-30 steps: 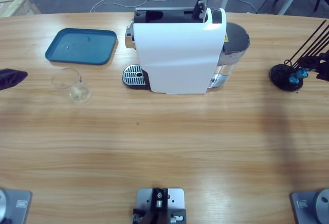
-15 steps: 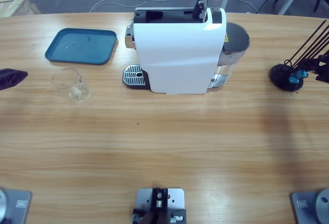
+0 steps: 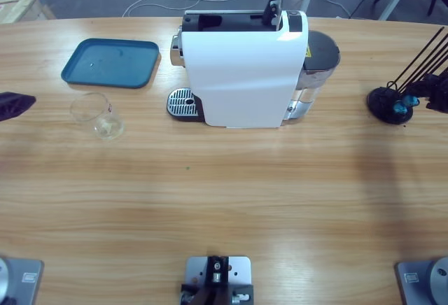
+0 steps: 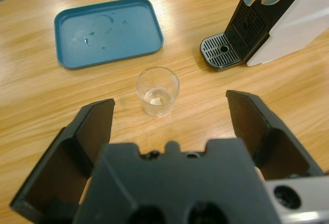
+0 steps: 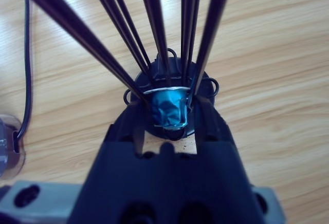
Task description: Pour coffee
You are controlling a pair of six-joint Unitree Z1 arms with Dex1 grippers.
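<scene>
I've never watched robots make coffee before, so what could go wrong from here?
The right gripper sits close around a blue capsule among the thin black rods of the capsule rack; pulling away carelessly might snag a rod and tip the rack.

The left gripper is open, facing the light glass cup; a misjudged approach might knock it over.

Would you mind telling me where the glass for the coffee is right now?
The glass stands upright on the table's left part in the high view, just below the blue tray and left of the coffee machine's drip grate; the open left gripper faces it.
</scene>
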